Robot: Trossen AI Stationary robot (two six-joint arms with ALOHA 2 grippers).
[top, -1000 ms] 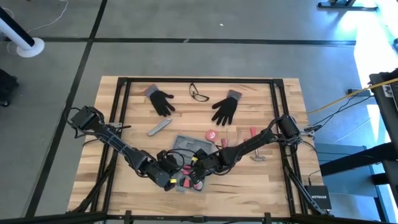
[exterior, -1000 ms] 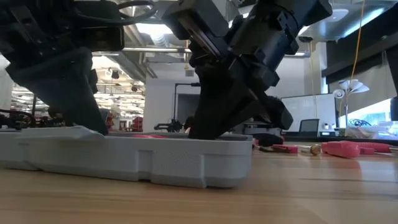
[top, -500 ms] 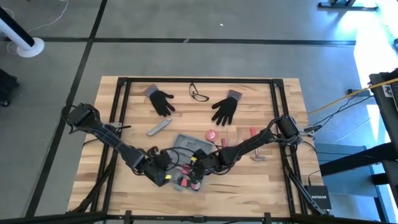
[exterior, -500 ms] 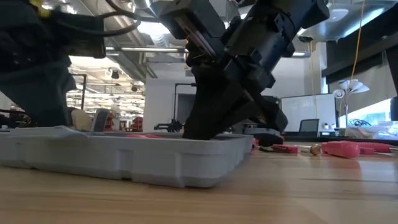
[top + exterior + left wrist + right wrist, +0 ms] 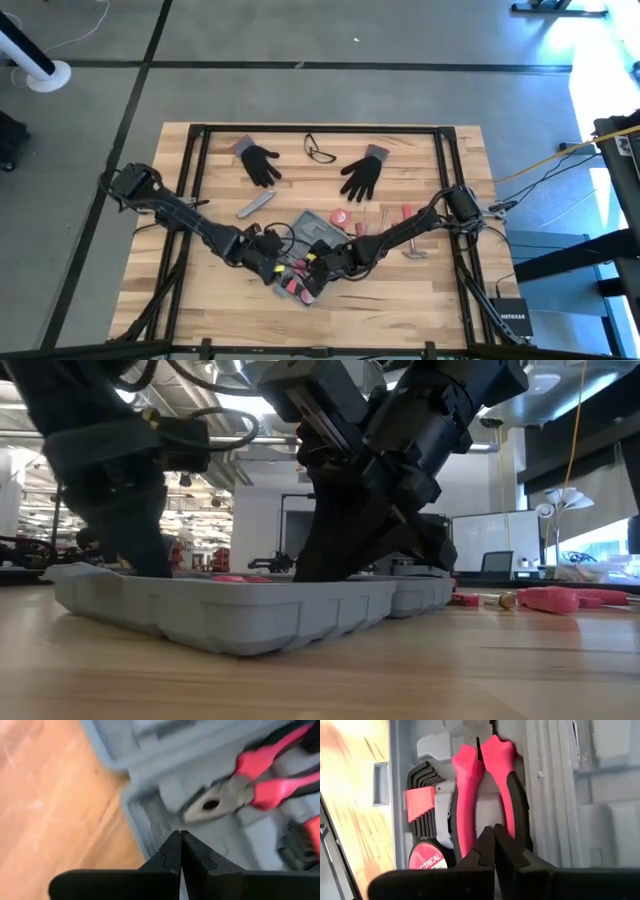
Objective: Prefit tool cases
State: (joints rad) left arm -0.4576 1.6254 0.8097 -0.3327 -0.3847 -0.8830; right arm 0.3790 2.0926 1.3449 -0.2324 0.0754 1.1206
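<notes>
The blue-grey tool case (image 5: 305, 232) lies open and slantwise on the table, resting flat on its bottom (image 5: 230, 615). Red-handled pliers (image 5: 487, 785), a red hex-key set (image 5: 422, 795) and a tape roll (image 5: 426, 858) sit in its recesses. My left gripper (image 5: 272, 268) is shut, its tips (image 5: 180, 840) down in the case by a corner wall (image 5: 131, 810). My right gripper (image 5: 318, 268) is shut too, its tips (image 5: 493, 834) low between the pliers' handles. My left gripper has its shut fingers (image 5: 140, 555) slanting down into the case just inside its end wall (image 5: 142, 827). The fingers hide the touching point; the case stays flat on the table. My right gripper has its shut fingers (image 5: 340, 550) slanting down into the case at the pliers' handles (image 5: 507, 805). The case's rim and the fingers hide the tips, so I cannot tell whether they touch.
Two black gloves (image 5: 262, 163) (image 5: 362, 176) and glasses (image 5: 320, 150) lie at the far side. A slim grey bar (image 5: 255, 207), a red disc (image 5: 341, 216) and red-handled tools (image 5: 405, 214) lie around the case. Bare wood shows along the near edge (image 5: 400, 300).
My left gripper has swung toward the table's right and far edges, staying shut. The case has turned about on the table with it, its left end coming round, while my right gripper kept still inside it.
</notes>
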